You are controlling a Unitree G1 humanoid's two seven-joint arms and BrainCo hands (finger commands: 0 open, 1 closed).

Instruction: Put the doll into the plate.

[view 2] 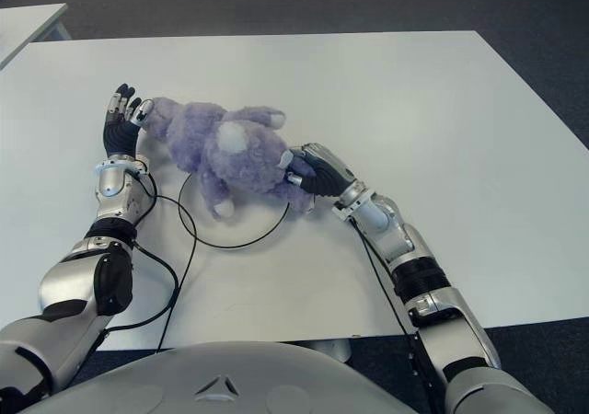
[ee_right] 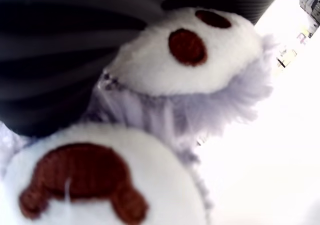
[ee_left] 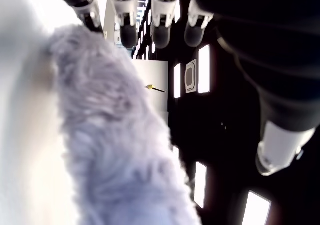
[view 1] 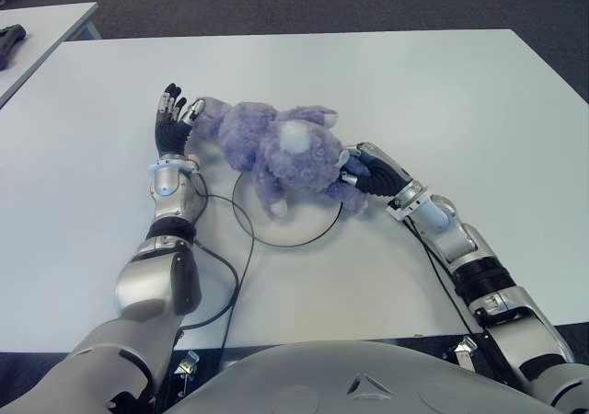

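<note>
Right hand (view 1: 361, 170) grips the doll's (view 1: 281, 147) feet to settle it over the plate (view 1: 304, 230) mid-table, while left hand (view 1: 170, 120), fingers spread, steadies its head.

No readable txt anywhere — no labels, nos. (or brands).

- Head pair: both eye views look forward and down at the white table (view 1: 442, 101) from slightly offset positions. They share the whole tabletop, both arms and the purple doll (view 1: 281, 152), which lies near frame centre.
- Left wrist view: very close, looking along the left hand (ee_left: 150, 15) past the doll's fur.
- Right wrist view: extremely close, filled by the doll's white paws at 12 and 7 o'clock.
</note>
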